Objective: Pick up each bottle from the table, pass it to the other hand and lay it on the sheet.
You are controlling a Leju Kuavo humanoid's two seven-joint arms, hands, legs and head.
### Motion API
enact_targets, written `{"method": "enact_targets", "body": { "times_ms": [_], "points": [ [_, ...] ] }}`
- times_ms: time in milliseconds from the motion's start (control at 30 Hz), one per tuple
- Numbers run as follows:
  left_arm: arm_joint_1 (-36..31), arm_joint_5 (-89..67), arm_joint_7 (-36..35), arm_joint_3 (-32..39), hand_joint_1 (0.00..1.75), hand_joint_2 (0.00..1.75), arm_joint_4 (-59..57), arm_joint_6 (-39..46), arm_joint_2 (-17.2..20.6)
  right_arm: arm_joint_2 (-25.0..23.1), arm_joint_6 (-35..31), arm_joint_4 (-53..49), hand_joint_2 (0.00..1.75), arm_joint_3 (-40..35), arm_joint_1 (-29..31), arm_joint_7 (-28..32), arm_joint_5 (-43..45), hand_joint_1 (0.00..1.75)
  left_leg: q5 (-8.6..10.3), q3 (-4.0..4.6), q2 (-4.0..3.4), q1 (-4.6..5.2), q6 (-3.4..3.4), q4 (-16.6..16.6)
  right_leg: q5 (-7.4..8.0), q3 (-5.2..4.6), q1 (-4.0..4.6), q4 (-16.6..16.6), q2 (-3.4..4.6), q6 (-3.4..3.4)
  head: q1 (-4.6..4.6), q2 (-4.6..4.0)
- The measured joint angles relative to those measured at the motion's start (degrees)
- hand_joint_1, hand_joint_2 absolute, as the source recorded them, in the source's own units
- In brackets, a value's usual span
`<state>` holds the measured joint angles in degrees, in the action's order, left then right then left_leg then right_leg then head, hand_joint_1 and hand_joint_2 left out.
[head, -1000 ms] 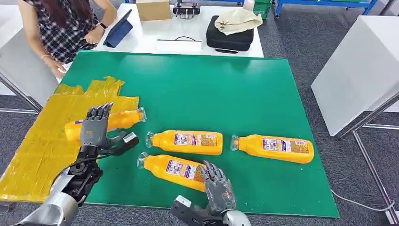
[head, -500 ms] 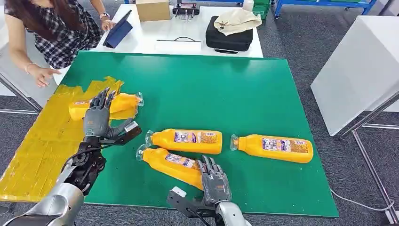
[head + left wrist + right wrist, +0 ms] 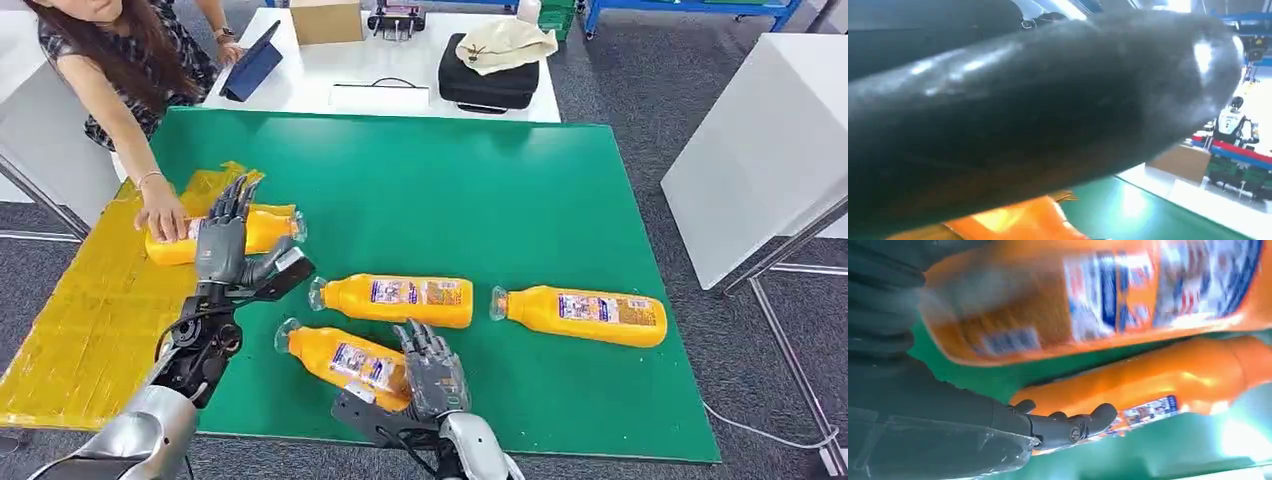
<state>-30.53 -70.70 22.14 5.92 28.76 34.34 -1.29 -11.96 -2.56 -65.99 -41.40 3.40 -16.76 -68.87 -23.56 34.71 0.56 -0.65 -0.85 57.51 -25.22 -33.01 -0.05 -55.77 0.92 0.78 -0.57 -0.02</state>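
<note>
Your right hand (image 3: 432,372) is open over the nearest orange bottle (image 3: 345,358) on the green counter (image 3: 480,190), while your left hand (image 3: 225,240) is hovering released, fingers spread, beside the yellow sheet (image 3: 90,310).

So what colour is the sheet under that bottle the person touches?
Yellow-gold sheet, clearest in the head view; the bottle is orange.

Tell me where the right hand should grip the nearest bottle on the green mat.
Grip the nearest bottle around its wide labelled body, probably from above, at the base end. It lies flat with its narrow neck pointing left, and the right hand already sits over the base end.
</note>
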Motion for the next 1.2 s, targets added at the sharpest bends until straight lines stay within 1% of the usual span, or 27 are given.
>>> {"method": "enact_targets", "body": {
  "times_ms": [100, 200, 433, 467, 667, 700, 733, 767, 833, 1000, 1200],
  "points": [
    [0.2, 1.7, 0.0, 0.0, 0.0, 0.0, 0.5, 0.2, -0.1, -0.2, -0.4, 0.1, 0.0, -0.1, 0.0, 0.5, 0.3, 0.0, 0.0, 0.01, -0.01, 0.0, 0.0, 0.0, 0.0, 0.0, 0.0, 0.0, 0.0, 0.0, 0.0, 0.02],
    [1.2, 3.3, 0.0, 0.0, 0.0, 0.0, 1.4, 0.5, 0.1, 0.5, -1.1, -2.4, 0.0, -0.8, -0.6, 0.6, 0.0, 0.0, 0.0, 0.01, -0.02, 0.0, 0.0, 0.0, 0.0, -0.02, 0.0, 0.0, 0.0, 0.0, 0.0, 0.02],
    [1.3, 3.4, 0.1, 0.0, 0.0, 0.0, 1.5, 0.5, 0.1, 0.5, -1.1, -2.6, 0.0, -0.9, -0.6, 0.6, 0.0, 0.0, 0.0, 0.01, -0.02, 0.0, 0.0, 0.0, 0.0, -0.02, 0.0, 0.0, 0.0, 0.0, 0.0, 0.02],
    [1.3, 3.5, 0.1, 0.0, 0.0, 0.0, 1.5, 0.5, 0.1, 0.6, -1.1, -2.7, 1.75, -0.9, -0.6, 0.6, 0.0, 0.0, 0.0, 0.01, -0.02, 0.0, 0.0, 0.0, 0.0, -0.02, 0.0, 0.0, 0.0, 0.0, 0.0, 0.02],
    [2.4, 4.1, 0.0, 0.0, 0.0, 0.0, 2.4, 0.8, 0.3, 1.2, -1.9, -5.6, 1.75, -1.4, -0.7, 0.9, -1.0, 0.0, 0.0, 0.04, -0.02, 0.0, 0.0, 0.0, 0.0, -0.06, 0.0, 0.0, 0.0, 0.0, -0.02, 0.02],
    [3.9, 6.6, 0.9, 0.0, 0.0, 0.0, 4.1, 0.9, 0.7, 2.8, -3.2, -11.8, 1.75, -2.3, -1.0, 2.2, -1.4, 0.0, 0.0, 0.03, -0.04, 0.0, 0.0, 0.0, 0.0, -0.07, -0.01, 0.0, 0.01, 0.0, -0.02, 0.02],
    [4.6, 10.7, 4.0, 0.4, 0.0, 0.0, 5.9, 1.7, 0.8, 4.5, -0.2, -15.6, 1.75, -3.3, -2.0, 2.2, -0.6, 0.0, 0.0, 0.07, 0.02, 0.0, 0.0, 0.0, 0.0, -0.06, 0.0, 0.0, -0.01, 0.0, 0.0, 0.02],
    [4.9, 14.3, 6.2, 0.9, 0.0, 0.0, 8.0, 1.7, 0.7, 4.5, 1.2, -14.3, 1.75, -3.7, -1.7, 1.7, -0.1, 0.0, 0.0, 0.06, 0.0, 0.0, 0.0, 0.0, 0.0, -0.06, 0.0, 0.0, 0.0, 0.0, 0.0, 0.02],
    [5.4, 17.0, 7.6, 1.2, 0.0, 0.0, 9.9, 1.4, 0.4, 4.2, 1.9, -11.0, 1.75, -3.8, -1.2, 1.1, 0.2, 0.0, 0.0, 0.06, 0.0, 0.0, 0.0, 0.0, 0.0, -0.06, 0.0, 0.0, -0.01, 0.0, 0.0, 0.02],
    [5.7, 18.6, 8.3, 1.4, 0.0, 0.0, 12.1, 0.8, 0.3, 3.5, 1.9, -5.9, 1.75, -3.8, -0.4, 0.8, 0.4, 0.0, 0.01, 0.06, 0.0, -0.01, 0.0, 0.0, 0.0, -0.06, 0.0, 0.0, -0.01, 0.0, 0.0, 0.02],
    [5.9, 19.2, 9.0, 1.4, 0.0, 0.0, 12.9, 0.5, 0.0, 2.9, 3.1, -2.7, 1.75, -3.7, 0.3, -0.2, 0.7, 0.0, 0.0, 0.07, 0.0, 0.0, 0.0, 0.0, 0.0, -0.09, 0.0, 0.0, -0.01, 0.0, 0.02, 0.0]
  ]
}}
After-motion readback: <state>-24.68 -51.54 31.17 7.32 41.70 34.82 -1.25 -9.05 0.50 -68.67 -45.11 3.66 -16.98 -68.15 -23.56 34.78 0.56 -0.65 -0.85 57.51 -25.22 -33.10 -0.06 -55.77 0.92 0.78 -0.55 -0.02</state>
